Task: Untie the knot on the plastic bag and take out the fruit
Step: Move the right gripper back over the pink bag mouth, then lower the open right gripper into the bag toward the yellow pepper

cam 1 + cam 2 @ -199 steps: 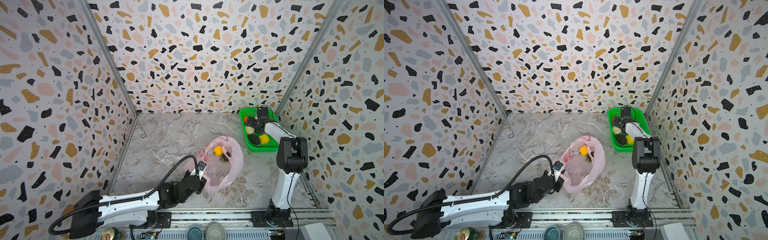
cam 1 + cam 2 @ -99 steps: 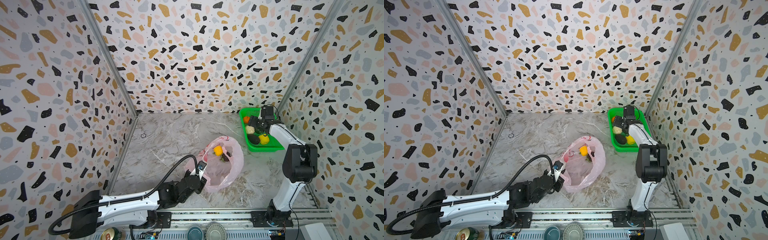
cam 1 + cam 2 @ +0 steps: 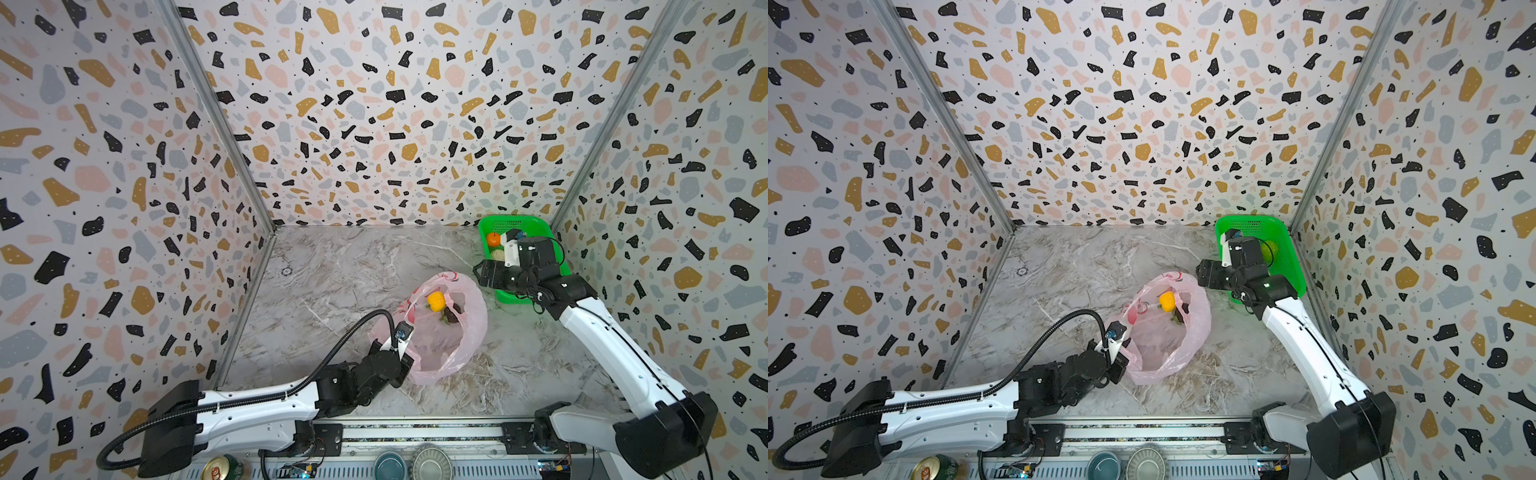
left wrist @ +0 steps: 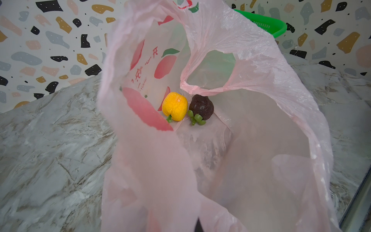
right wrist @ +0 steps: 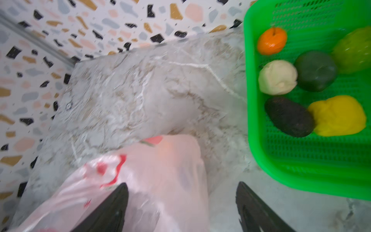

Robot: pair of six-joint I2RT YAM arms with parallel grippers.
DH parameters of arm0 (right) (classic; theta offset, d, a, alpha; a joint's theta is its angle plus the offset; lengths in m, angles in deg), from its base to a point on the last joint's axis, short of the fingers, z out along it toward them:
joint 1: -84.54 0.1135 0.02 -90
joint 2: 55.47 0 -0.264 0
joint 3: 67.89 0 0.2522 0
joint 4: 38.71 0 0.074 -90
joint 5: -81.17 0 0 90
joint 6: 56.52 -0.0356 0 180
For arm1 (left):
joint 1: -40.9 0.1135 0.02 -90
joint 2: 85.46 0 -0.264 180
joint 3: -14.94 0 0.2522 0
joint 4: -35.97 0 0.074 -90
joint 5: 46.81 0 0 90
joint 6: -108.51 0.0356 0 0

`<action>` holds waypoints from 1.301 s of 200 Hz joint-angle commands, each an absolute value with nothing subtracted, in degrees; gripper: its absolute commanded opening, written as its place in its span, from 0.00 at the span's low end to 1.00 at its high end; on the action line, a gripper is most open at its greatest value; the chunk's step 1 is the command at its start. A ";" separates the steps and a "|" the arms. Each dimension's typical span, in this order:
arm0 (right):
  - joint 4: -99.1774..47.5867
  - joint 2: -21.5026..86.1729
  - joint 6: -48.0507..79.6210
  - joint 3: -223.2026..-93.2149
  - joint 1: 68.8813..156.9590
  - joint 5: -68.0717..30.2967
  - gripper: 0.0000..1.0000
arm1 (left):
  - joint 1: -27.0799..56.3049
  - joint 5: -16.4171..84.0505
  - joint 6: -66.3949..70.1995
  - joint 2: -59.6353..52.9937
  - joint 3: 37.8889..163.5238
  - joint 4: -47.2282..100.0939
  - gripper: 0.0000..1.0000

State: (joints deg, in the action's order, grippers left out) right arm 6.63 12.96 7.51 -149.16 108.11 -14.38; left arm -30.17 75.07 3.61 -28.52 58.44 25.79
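Note:
The pink plastic bag (image 3: 446, 345) (image 3: 1167, 345) lies mid-table with its mouth open; no knot shows, and a handle loop (image 4: 236, 60) hangs loose. Inside it lie two pieces of fruit, one yellow (image 4: 174, 106) (image 3: 435, 300) and one dark brown (image 4: 201, 107). My left gripper (image 3: 410, 360) (image 3: 1123, 365) is shut on the bag's near edge, and the film hides its jaws in the left wrist view. My right gripper (image 5: 181, 183) (image 3: 478, 272) hovers open and empty over the bag's far edge, beside the basket.
The green basket (image 3: 515, 220) (image 5: 249, 100) stands in the back right corner and holds several fruit: orange (image 5: 272, 41), cream (image 5: 278, 77), dark green (image 5: 315, 70), yellow-green (image 5: 355, 50), blackish (image 5: 289, 116), yellow (image 5: 339, 115). A can (image 3: 222, 469) and bowls (image 3: 388, 467) sit below the front rail.
My right gripper has swung from over the basket towards the bag, still open. The left arm and the bag have not moved.

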 commanded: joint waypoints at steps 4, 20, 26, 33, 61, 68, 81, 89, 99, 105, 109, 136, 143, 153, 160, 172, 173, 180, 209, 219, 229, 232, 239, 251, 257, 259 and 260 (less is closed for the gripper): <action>12.22 9.41 0.98 -148.10 117.23 -11.45 0.84 | -30.30 75.47 4.36 -28.78 59.91 28.42 0.00; 12.05 9.21 -1.79 -147.84 123.68 -8.88 0.84 | -30.29 75.22 4.36 -28.52 59.99 28.54 0.00; 11.68 9.58 -2.41 -147.84 125.88 -8.00 0.84 | -30.29 75.19 4.33 -28.60 59.98 28.65 0.00; 11.36 10.14 -2.97 -147.84 128.44 -6.47 0.84 | -30.29 75.18 4.29 -28.57 59.99 28.62 0.00; 8.51 13.87 -3.30 -146.56 133.99 -4.42 0.82 | -30.29 75.35 4.51 -28.66 60.21 28.56 0.00; 7.57 14.74 -3.25 -145.75 134.85 -4.07 0.82 | -30.29 75.34 4.62 -28.66 60.32 28.55 0.00; 5.63 15.73 -3.19 -143.82 136.33 -2.88 0.80 | -30.25 75.53 4.69 -28.77 60.50 28.39 0.00; 4.52 16.10 -3.00 -142.53 137.31 -1.89 0.79 | -30.29 75.58 4.70 -28.77 60.66 28.35 0.00; 3.41 16.66 -2.84 -141.04 138.50 -0.54 0.79 | -30.29 75.62 4.69 -28.94 60.94 28.06 0.00; 2.67 16.94 -2.69 -140.02 139.03 -0.04 0.79 | -30.30 75.70 4.74 -28.96 61.04 27.96 0.00; 2.22 17.15 -2.58 -139.39 139.38 0.18 0.78 | -30.29 75.71 4.79 -29.07 61.09 27.84 0.00; -0.59 19.24 -1.73 -136.05 140.52 0.77 0.77 | -30.29 75.93 4.87 -29.48 61.22 27.75 0.00; -1.37 20.15 -1.48 -135.46 140.48 0.75 0.77 | -30.29 75.88 4.97 -29.48 61.23 27.75 0.00; -2.18 21.69 -0.86 -135.24 140.52 0.81 0.77 | -30.29 75.82 5.08 -29.43 61.35 27.84 0.00; -2.69 23.05 -0.35 -135.26 140.47 0.66 0.77 | -30.29 75.72 5.10 -29.38 61.40 27.92 0.00; -3.81 25.81 0.33 -135.61 139.98 0.08 0.77 | -30.29 75.49 5.31 -29.29 61.49 28.10 0.00; -3.92 25.99 0.39 -135.61 139.94 0.02 0.77 | -30.29 75.47 5.32 -29.29 61.53 28.10 0.00; -4.94 27.54 0.69 -135.88 139.67 -0.34 0.76 | -30.29 75.36 5.40 -29.24 61.57 28.28 0.00; -7.99 33.80 1.41 -139.02 137.43 -1.28 0.76 | -30.29 74.54 5.48 -29.13 61.64 28.30 0.00; -8.75 35.58 1.75 -140.43 136.83 -0.70 0.75 | -30.30 74.32 5.46 -29.26 61.58 28.19 0.00; -9.76 36.89 2.01 -141.68 136.29 -0.02 0.75 | -30.29 74.06 5.40 -29.46 61.41 28.13 0.00; -10.26 37.18 2.16 -141.88 136.11 0.08 0.75 | -30.29 73.93 5.41 -29.47 61.36 28.18 0.00; -11.20 37.87 2.20 -142.41 135.55 0.42 0.75 | -30.29 73.80 5.39 -29.59 61.25 28.21 0.00; -12.89 38.90 2.11 -142.97 134.70 1.14 0.75 | -30.29 73.48 5.41 -29.60 61.07 28.18 0.00; -13.24 39.51 1.90 -143.29 134.30 1.92 0.75 | -30.29 73.27 5.41 -29.58 60.93 28.17 0.00; -13.38 39.67 1.81 -143.45 134.22 2.27 0.75 | -30.29 73.19 5.41 -29.64 60.95 28.18 0.00; -13.41 39.74 1.79 -143.45 134.16 2.47 0.75 | -30.29 73.17 5.41 -29.60 60.91 28.19 0.00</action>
State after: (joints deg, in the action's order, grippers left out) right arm -9.63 39.43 1.28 -140.42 135.45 -0.54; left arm -30.14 74.06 4.62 -28.58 59.54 26.51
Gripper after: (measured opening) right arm 0.753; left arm 0.047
